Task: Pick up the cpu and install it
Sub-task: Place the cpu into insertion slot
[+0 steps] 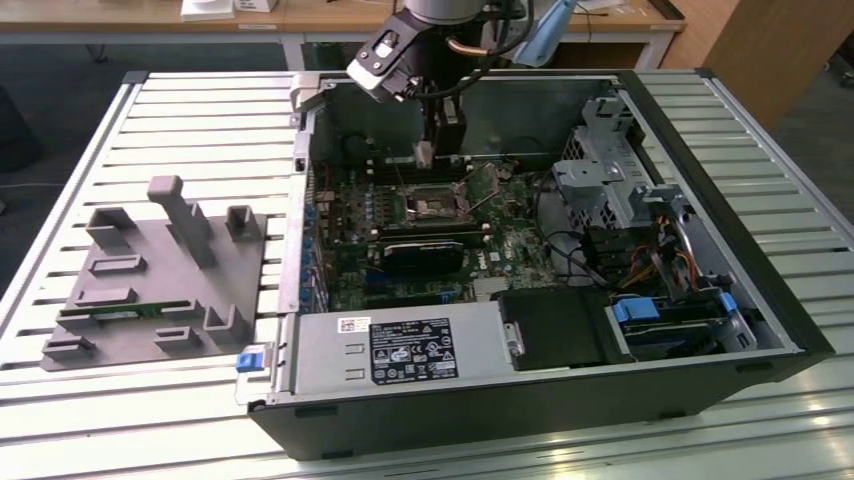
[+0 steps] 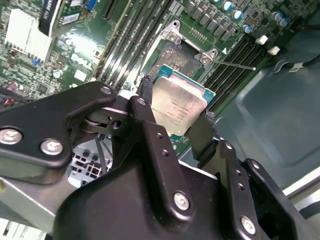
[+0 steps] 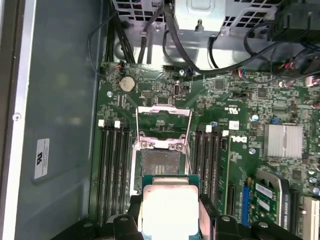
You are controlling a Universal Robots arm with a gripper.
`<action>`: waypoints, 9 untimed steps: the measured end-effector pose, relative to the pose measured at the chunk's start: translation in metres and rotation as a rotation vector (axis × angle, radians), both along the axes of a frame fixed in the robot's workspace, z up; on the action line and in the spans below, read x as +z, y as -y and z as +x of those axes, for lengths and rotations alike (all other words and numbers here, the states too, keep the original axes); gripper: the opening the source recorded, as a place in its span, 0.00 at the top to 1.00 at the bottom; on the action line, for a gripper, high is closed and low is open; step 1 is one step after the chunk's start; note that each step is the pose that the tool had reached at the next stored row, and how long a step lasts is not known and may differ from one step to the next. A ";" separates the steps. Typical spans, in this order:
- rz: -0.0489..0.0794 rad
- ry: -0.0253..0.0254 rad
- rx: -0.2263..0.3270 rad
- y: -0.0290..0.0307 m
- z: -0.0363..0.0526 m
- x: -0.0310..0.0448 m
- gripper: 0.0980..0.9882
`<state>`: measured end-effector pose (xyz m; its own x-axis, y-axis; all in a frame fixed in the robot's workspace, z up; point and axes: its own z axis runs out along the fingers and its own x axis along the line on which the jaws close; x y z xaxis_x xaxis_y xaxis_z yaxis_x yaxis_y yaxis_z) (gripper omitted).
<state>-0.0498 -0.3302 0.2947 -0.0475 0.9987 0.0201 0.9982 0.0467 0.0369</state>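
Now one tool (image 2: pixel 176 111) grips one cpu (image 3: pixel 170 210) between two fingers (image 2: pixel 202 137), over one open socket (image 3: pixel 160 162).

cpu (image 2: pixel 177 107) — dull silvery metal lid, slatted table (image 1: pixel 134 420) — shiny metal

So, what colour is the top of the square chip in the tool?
Silvery-grey metal on the small flat square chip; clearest in the second wrist view.
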 end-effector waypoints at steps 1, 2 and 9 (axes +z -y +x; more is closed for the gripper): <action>0.000 -0.0001 0.000 -0.0007 0.0003 -0.0017 0.51; 0.000 -0.0001 0.000 -0.0015 0.0005 -0.0035 0.51; -0.004 -0.0001 0.000 -0.0029 0.0006 -0.0163 0.51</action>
